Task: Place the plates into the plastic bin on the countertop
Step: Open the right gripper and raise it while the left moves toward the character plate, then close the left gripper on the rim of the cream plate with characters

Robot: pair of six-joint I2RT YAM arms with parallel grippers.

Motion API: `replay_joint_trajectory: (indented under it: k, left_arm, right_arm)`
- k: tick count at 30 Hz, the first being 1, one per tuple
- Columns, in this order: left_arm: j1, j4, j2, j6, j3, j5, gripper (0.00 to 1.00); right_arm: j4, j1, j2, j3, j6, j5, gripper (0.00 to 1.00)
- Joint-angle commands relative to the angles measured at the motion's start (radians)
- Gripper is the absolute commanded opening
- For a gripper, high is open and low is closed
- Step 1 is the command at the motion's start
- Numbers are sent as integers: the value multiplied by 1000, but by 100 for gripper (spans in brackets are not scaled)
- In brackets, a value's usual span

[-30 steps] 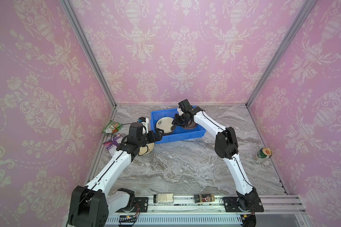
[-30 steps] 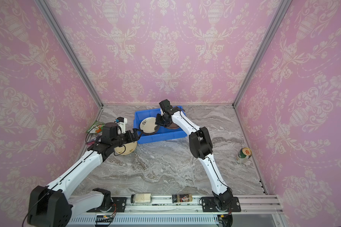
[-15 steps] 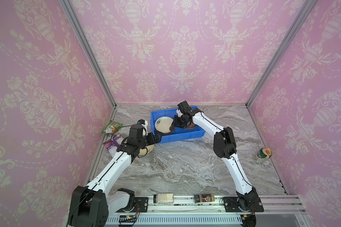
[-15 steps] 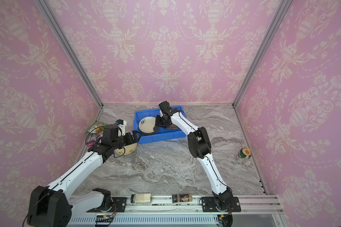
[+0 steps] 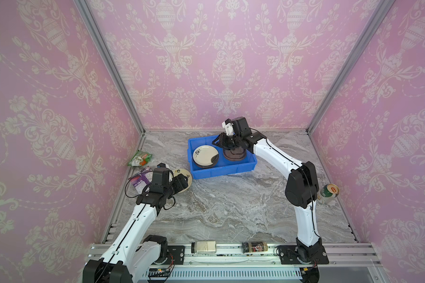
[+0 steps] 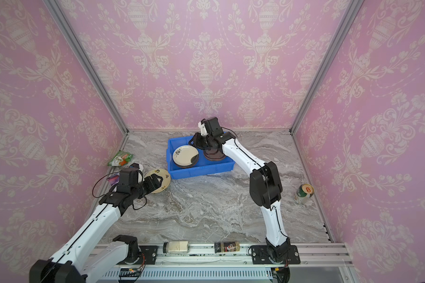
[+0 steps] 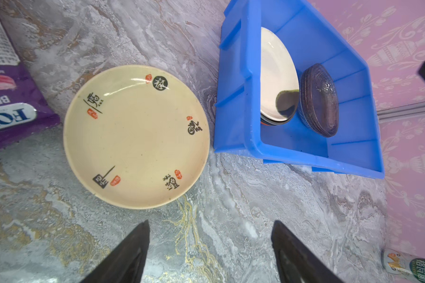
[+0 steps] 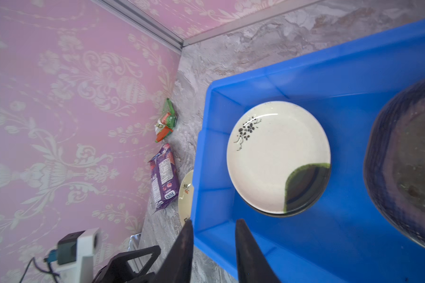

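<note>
Risks: the cream plate point(image 7: 135, 136) lies flat on the tabletop point(image 5: 231, 208), so only its thin raised rim can be pinched. A shallow bite on that glossy glaze could slip, and the plate would pivot or drop. A push instead of a pinch would likely skate it into the purple snack bag point(image 7: 10, 107) or the blue bin point(image 7: 233, 98), both just beside it. Once lifted, it could clip the bin wall. The right arm hangs over the bin, so the arms may clash if it doesn't clear out.

Left jaws: apart, empty, tips just short of the plate's near edge. Right jaws: narrow gap, nothing in it, above the bin's middle.

Look: round, shallow, cream-yellow, with black brush characters and small red seals around the rim and a shine on the glaze. In a top view it sits near the bin's front-left corner point(image 5: 179, 171), partly under the left wrist. It's the only plate I see outside the bin. Inside: a round stack topped by a cream plate with a flower sprig point(image 8: 277, 156), and beside it a stack of tinted glass plates point(image 7: 319, 100).
</note>
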State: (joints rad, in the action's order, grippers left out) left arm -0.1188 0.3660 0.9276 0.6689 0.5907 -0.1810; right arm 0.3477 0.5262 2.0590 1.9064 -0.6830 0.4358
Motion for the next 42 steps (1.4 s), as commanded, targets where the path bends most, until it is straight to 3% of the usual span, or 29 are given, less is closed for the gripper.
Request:
replay_joint_trajectory:
  k: [1, 10, 17, 42]
  left_arm:
    - [38, 56, -56, 74, -53, -16, 77]
    - [161, 42, -87, 152, -138, -97, 74]
    - [195, -44, -39, 189, -178, -102, 74]
    - [219, -321, 234, 202, -213, -29, 41]
  right_arm:
    - [-89, 1, -49, -86, -36, 47, 31]
    - [-166, -6, -92, -162, -77, 90, 30]
    - [-199, -17, -94, -190, -99, 100, 29]
    - [-230, -40, -89, -233, -119, 99, 27]
